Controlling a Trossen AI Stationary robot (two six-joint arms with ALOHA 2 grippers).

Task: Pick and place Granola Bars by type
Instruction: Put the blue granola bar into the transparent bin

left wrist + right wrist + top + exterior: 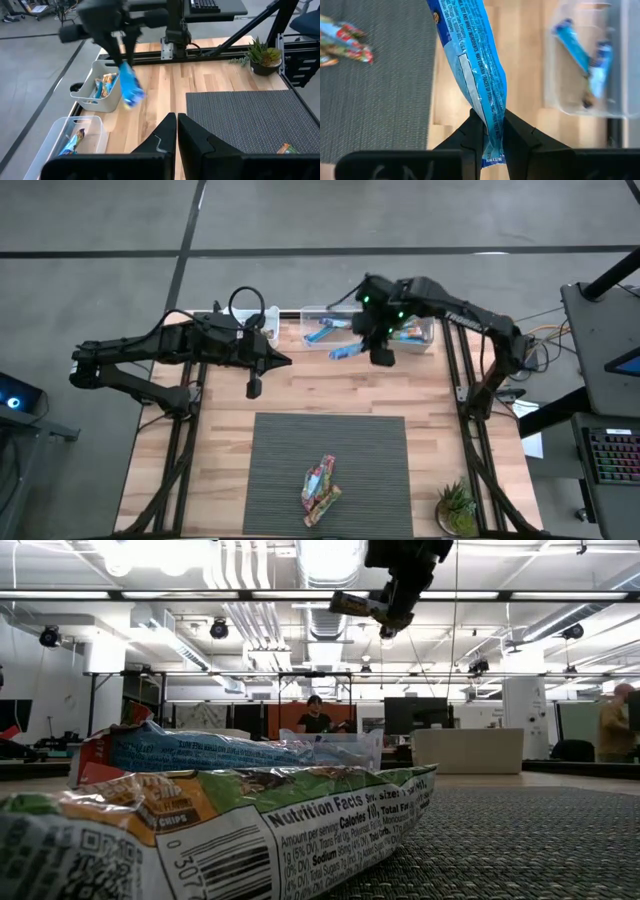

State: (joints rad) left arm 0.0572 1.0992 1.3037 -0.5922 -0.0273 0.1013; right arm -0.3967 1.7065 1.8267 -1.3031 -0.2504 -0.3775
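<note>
The wooden table (pixel 320 395) carries a dark mat (pixel 330 470) at 6 o'clock. At 12 o'clock, along the far edge, stand 3 bins: a clear bin (pixel 325 320) with blue bars inside, beside it toward 1 o'clock a second bin (pixel 425 332), partly hidden by the arm, and toward 11 o'clock a third bin, behind the left gripper. The left gripper (pixel 254 387) hangs at 10 o'clock over bare wood, its fingers pressed together, holding nothing. The right gripper (pixel 378 352) hovers just in front of the clear bin, pinching 1 end of a blue bar (pixel 345 351), which is lifted clear of the table. A small heap of multicoloured bars (pixel 320 488) lies on the mat at 6 o'clock.
</note>
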